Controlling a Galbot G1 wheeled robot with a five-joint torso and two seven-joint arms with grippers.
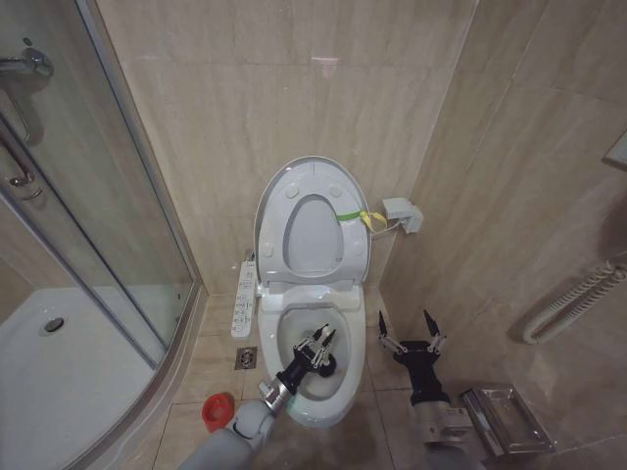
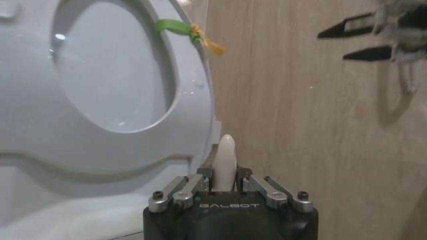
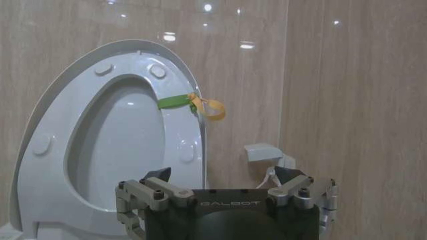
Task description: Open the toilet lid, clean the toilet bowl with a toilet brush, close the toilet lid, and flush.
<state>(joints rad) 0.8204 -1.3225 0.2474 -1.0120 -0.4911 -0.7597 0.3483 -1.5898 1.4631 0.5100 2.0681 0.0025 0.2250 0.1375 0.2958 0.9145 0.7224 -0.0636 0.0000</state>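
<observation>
Your left end effector (image 1: 320,344) grips the toilet brush (image 2: 226,161) inside the toilet bowl (image 1: 351,387), near its front rim. The toilet lid (image 1: 279,186) stands raised against the wall. Your right end effector (image 1: 411,331) hangs spread wide over open floor beside the bowl.

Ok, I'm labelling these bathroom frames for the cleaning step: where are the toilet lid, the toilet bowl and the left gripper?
toilet lid (image 1: 277,199): head view, raised panel's left rim.
toilet bowl (image 1: 345,384): head view, right inner wall.
left gripper (image 1: 319,343): head view, between its fingertips, over the bowl.
</observation>
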